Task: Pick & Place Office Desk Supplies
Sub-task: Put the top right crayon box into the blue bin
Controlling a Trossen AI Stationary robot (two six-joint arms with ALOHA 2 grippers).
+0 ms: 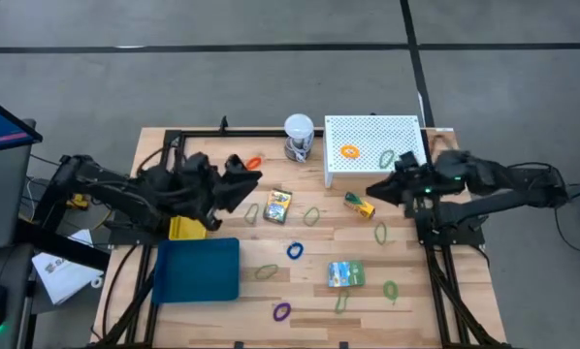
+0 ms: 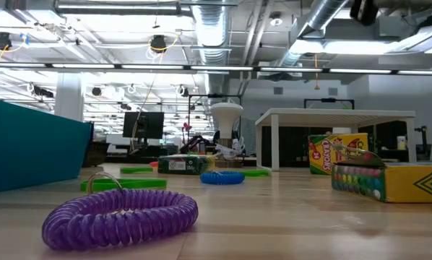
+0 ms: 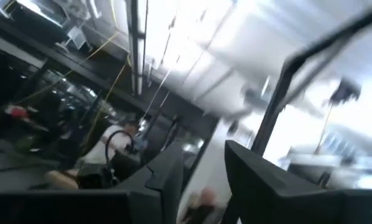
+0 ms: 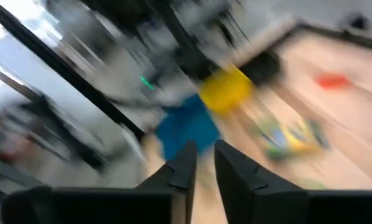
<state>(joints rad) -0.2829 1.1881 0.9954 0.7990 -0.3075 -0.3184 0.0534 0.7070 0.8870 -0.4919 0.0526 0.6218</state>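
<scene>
Coiled plastic loops, among them a purple one point(image 1: 281, 311), and flat printed packets point(image 1: 346, 274) lie scattered across the wooden tabletop point(image 1: 435, 291); sorting has barely begun. Both claws, left point(image 3: 201, 177) and right point(image 4: 201, 163), hover slightly parted, empty, the left near the blue tray point(image 1: 198, 269), the right beside the white stand.

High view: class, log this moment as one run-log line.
left tool: empty, near orange loop | right tool: empty, beside white stand | blue tray: nothing visible inside
</scene>
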